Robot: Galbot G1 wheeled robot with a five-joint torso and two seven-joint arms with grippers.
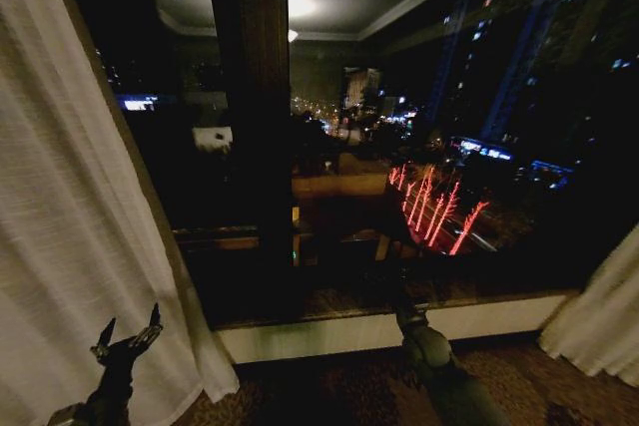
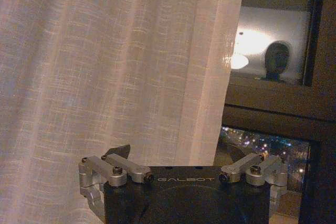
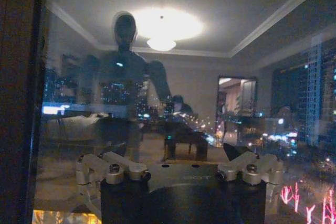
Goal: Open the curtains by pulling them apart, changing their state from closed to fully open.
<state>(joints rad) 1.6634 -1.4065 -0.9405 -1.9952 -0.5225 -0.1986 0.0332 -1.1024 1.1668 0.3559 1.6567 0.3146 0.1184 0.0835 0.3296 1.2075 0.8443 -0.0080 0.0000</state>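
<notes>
Beyond both grippers stands the dark window [image 1: 399, 147], its glass bare across the middle, with the curtains already drawn off to the two sides. The left panel [image 1: 70, 226] is the larger mass in the head view: it hangs just past the left gripper [image 1: 128, 334], ahead of it and running outward to that side, its pleats long and vertical from above the gripper down to the carpet [image 1: 339, 396]. In the left wrist view the same weave fills most of what lies in front of the tool, and its inner edge falls roughly in line with the gripper's inboard finger, window frame beyond it. The right panel [image 1: 604, 316] is bunched low at the far right, well apart from the right gripper [image 1: 411, 318], which points at bare glass.

The left gripper's fingers are spread, nothing between them; the fabric looks near but I cannot tell whether it touches. The right gripper's finger links also sit splayed, holding nothing.

By my judgement the opening is nearly complete; any remaining pull falls to the left arm, outward along the sill [image 1: 369, 331], since that panel's edge is much the nearer.
</notes>
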